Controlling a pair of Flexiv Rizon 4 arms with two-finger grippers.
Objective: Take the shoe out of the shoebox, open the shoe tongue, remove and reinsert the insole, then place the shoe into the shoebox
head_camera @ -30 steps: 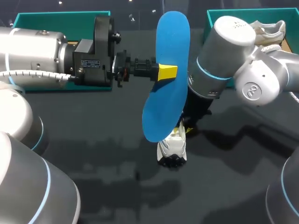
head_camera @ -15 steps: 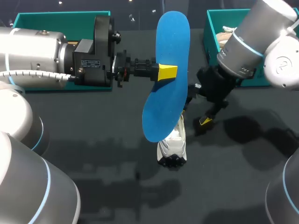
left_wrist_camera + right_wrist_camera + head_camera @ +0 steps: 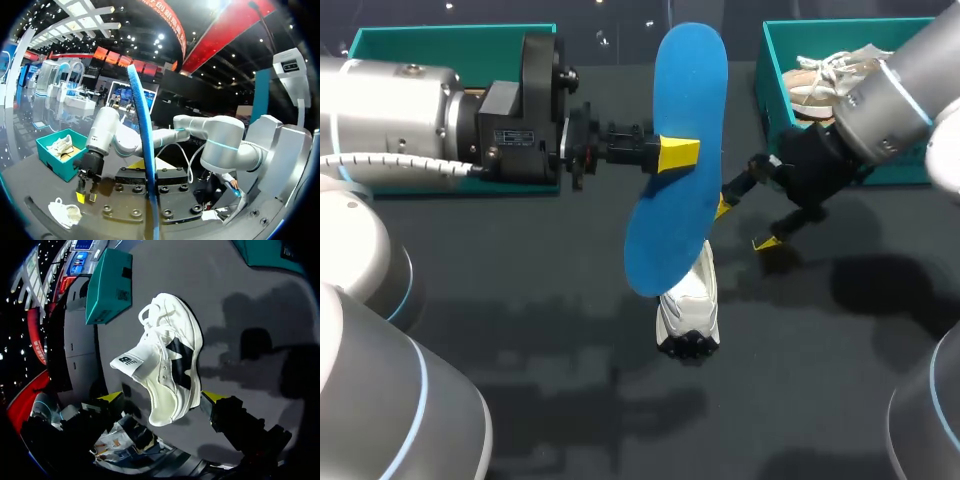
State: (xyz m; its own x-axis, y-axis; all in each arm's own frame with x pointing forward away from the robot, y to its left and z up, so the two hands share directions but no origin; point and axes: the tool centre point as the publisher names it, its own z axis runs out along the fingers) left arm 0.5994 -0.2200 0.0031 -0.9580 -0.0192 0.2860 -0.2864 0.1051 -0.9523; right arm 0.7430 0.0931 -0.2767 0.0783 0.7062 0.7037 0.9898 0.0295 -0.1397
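Note:
My left gripper (image 3: 672, 156) is shut on a blue insole (image 3: 682, 90), holding it upright and high above the middle of the table; the left wrist view sees the insole (image 3: 145, 150) edge-on. Below it a white shoe (image 3: 688, 310) with black side marks lies on the dark table, its tongue (image 3: 131, 361) pulled open. My right gripper (image 3: 744, 225) hangs open just right of the insole, above and to the right of the shoe. Through the right wrist view the shoe (image 3: 170, 355) lies ahead of the wide-apart yellow fingertips (image 3: 212, 396). The teal shoebox (image 3: 772, 60) stands at the back right.
A second pale shoe (image 3: 830, 75) lies inside the teal shoebox. Another teal box (image 3: 420, 40) stands at the back left, behind my left arm. The dark table (image 3: 520, 300) spreads around the white shoe.
My right gripper has let go at the shoe, opened wide and drawn back up to the right. The left arm and the insole have stayed still; the shoe rests where it was.

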